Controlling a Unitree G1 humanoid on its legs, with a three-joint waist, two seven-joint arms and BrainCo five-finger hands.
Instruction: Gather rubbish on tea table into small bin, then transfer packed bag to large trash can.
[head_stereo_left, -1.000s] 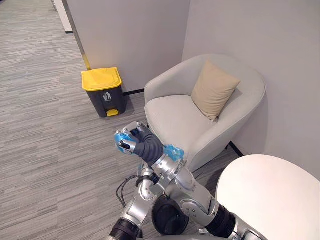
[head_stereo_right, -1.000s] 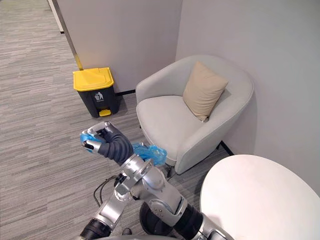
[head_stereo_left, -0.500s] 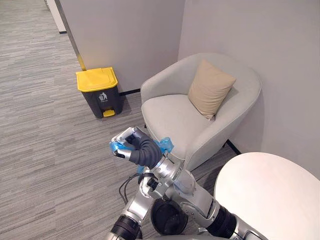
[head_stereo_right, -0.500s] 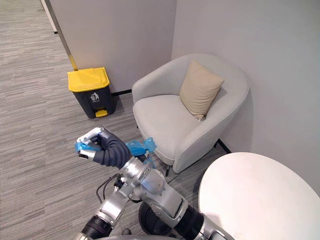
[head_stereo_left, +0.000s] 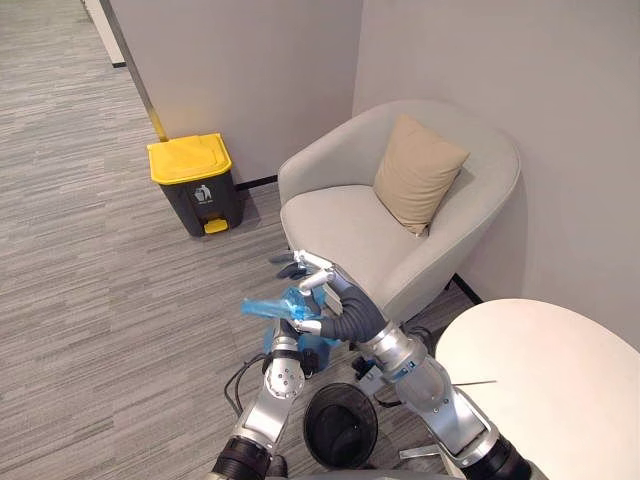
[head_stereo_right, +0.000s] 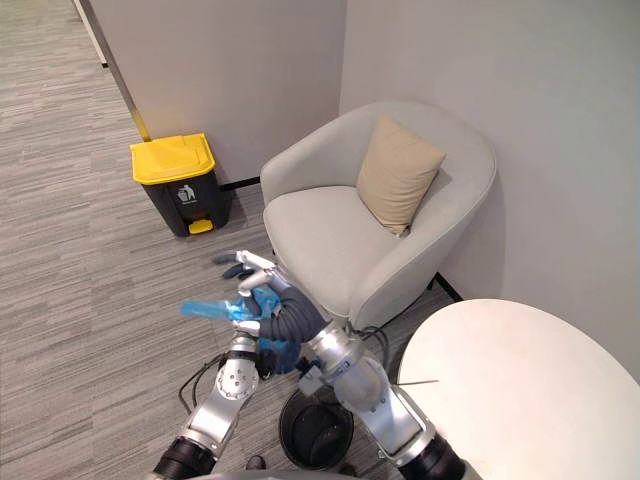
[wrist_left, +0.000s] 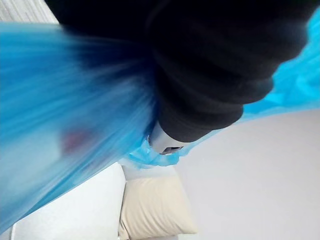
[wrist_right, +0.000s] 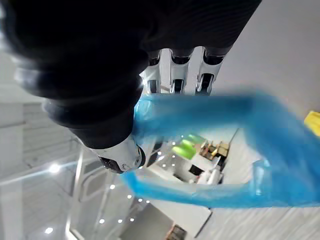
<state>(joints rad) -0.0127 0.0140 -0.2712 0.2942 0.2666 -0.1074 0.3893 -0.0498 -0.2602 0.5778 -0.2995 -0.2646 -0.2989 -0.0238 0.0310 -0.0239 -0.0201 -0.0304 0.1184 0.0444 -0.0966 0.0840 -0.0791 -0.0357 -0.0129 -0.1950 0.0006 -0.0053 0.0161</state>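
I am on the second part of the job: the blue bag (head_stereo_left: 262, 307) is out of the small bin (head_stereo_left: 345, 425) and hangs in the air between my two arms, just above and a little to the left of that bin, which stands open on the floor beside the table (head_stereo_left: 540, 380). My right robot hand (head_stereo_left: 322, 298) is released, its fingers (wrist_right: 182, 70) partly open and still bent, with a strip of the bag lying across the base of them and past the thumb, so it props the plastic rather than clamps it. My left robot hand (wrist_left: 210, 75) comes up under the bag and is wrapped in blue film; it is grasping the bag. The bag looks slack and crumpled, and I cannot make out what is inside it. The large trash can (head_stereo_left: 190, 160), dark with a yellow lid, stands against the wall well apart from me, to the left of the armchair (head_stereo_left: 340, 225), and its lid is down. As I judge it, the next move calls for a firm hold on the bag's neck before I turn toward that can, and then some way to lift the lid, perhaps by the yellow pedal at its foot.
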